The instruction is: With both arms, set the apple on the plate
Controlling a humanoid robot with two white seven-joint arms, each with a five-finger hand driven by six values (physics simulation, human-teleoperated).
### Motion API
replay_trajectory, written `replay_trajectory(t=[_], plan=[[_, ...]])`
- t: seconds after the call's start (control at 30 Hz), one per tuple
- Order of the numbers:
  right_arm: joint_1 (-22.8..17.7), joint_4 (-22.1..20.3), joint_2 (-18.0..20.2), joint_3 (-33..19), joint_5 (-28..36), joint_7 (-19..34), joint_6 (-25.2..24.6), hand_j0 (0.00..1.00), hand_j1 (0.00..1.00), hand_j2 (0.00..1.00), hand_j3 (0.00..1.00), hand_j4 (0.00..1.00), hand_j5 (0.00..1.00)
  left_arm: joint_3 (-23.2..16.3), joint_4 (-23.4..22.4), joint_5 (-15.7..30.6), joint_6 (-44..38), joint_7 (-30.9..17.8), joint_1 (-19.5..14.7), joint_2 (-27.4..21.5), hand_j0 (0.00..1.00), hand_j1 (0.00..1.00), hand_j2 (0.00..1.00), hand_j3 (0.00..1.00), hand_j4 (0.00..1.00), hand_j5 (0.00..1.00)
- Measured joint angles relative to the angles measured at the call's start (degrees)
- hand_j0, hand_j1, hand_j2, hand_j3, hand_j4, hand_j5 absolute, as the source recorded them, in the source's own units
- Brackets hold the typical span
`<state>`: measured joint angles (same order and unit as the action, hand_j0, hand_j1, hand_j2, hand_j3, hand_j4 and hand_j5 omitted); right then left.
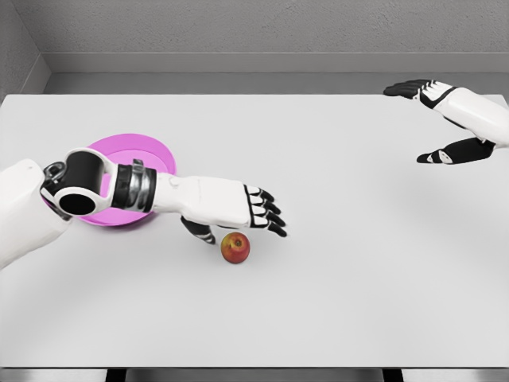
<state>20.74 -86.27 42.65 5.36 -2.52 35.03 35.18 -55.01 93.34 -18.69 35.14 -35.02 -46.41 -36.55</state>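
Observation:
A red and yellow apple (235,247) lies on the white table, a little left of the middle and toward the front. My left hand (238,223) hovers just above and behind it, palm down, fingers stretched out and thumb hanging down beside the apple; it holds nothing. A pink plate (156,155) sits at the left, partly hidden by my left forearm. My right hand (433,119) is far off at the upper right, open, with fingers and thumb spread wide apart.
The white table (334,263) stretches wide between the apple and the right hand. Its front edge runs along the bottom of the view, and a grey wall stands behind the far edge.

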Motion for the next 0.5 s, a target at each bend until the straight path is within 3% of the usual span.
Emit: replay_trajectory(t=[0.13, 0.3, 0.5], plan=[[0.18, -0.27, 0.01, 0.25, -0.03, 0.0, 0.0, 1.0, 1.0, 1.0, 1.0, 1.0, 1.0, -0.31, -0.18, -2.83, 0.0, 0.0, 0.0, -0.79, 1.0, 1.0, 1.0, 1.0, 1.0, 1.0], [0.26, -0.35, 0.07, 0.34, -0.09, 0.0, 0.0, 1.0, 1.0, 1.0, 1.0, 1.0, 1.0, -3.73, -0.11, -4.28, 0.01, 0.0, 0.0, -0.8, 1.0, 1.0, 1.0, 1.0, 1.0, 1.0], [0.18, -0.37, 0.34, 0.36, -0.11, 0.0, 0.0, 1.0, 1.0, 1.0, 1.0, 1.0, 1.0, -4.98, -0.16, -5.39, 0.0, 0.0, 0.0, -0.67, 0.99, 0.99, 0.99, 0.99, 0.99, 0.99]])
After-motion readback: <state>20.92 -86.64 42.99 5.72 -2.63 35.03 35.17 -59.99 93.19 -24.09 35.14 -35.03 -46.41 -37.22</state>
